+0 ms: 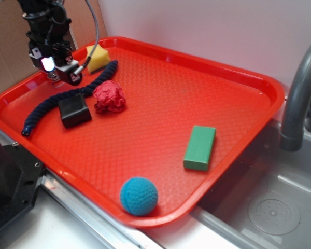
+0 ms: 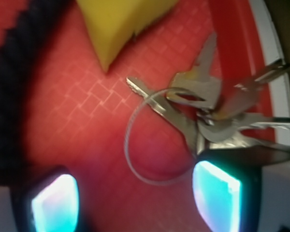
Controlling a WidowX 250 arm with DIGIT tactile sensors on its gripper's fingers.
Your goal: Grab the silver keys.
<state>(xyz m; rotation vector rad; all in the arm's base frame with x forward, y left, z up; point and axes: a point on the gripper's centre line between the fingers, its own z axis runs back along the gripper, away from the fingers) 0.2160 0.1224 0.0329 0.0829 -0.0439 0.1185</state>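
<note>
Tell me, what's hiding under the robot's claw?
Under the gripper lie the silver keys on a thin wire ring, flat on the red tray beside the yellow sponge. In the exterior view the arm covers them only partly.

A red plastic tray (image 1: 160,88) with a textured waffle floor sits beside a grey sink basin (image 1: 272,207), under a curved grey faucet (image 1: 300,93). At the tray's far left corner lies a yellow sponge (image 1: 97,58), and a dark navy braided rope (image 1: 67,98) runs from just beside it down toward the tray's left edge. A small black block (image 1: 74,110) lies against the rope, with a crumpled red ball (image 1: 109,97) just beside it. A green rectangular block (image 1: 200,147) lies well apart to the right, and a blue crocheted ball (image 1: 138,195) rests near the front rim.
</note>
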